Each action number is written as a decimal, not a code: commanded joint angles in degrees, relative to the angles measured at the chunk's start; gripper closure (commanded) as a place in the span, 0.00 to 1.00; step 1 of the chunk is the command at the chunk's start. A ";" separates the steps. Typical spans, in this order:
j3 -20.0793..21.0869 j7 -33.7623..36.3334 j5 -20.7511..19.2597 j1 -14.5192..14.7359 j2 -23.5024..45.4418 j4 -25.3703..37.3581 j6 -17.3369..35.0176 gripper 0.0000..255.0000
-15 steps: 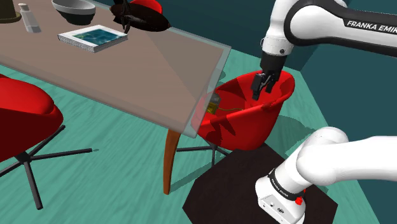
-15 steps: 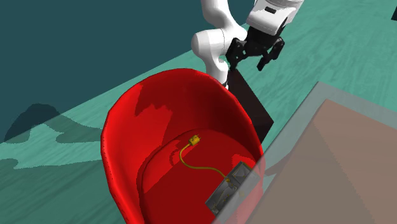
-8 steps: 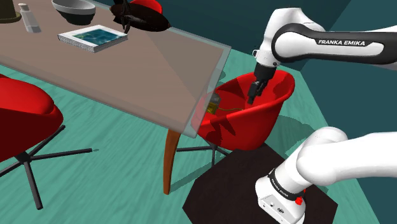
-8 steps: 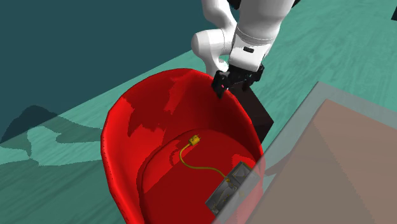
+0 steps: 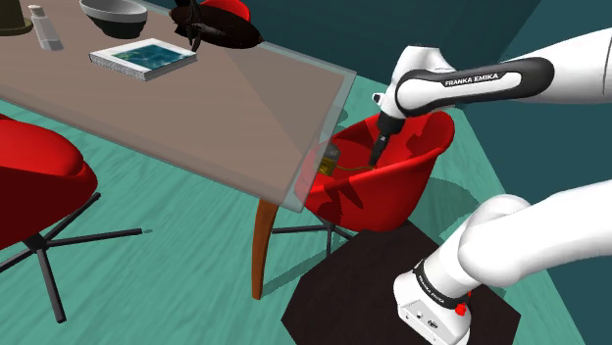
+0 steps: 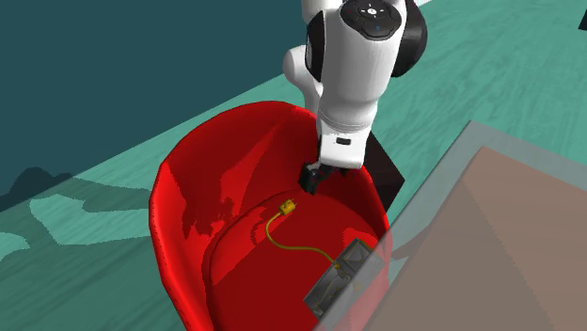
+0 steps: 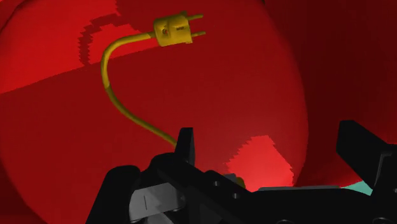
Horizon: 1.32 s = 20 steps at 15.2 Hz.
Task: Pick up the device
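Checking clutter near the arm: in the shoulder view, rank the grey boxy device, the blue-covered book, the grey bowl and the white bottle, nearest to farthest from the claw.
From the black claw:
1. Grey boxy device, on the red chair seat beside it.
2. Blue-covered book, on the table.
3. Grey bowl, beyond the book.
4. White bottle, toward the view's left edge.

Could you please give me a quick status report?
Black gripper open, inside red shell chair. Grey boxy device with yellow cable unheld on seat. Translucent tabletop overhangs it.
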 commanded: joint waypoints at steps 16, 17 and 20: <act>-8.48 -35.71 20.00 5.67 32.34 8.73 24.84 0.00; -8.30 -36.29 20.77 5.60 33.14 8.68 25.57 0.00; -8.18 -36.53 21.11 5.56 33.47 8.58 25.97 1.00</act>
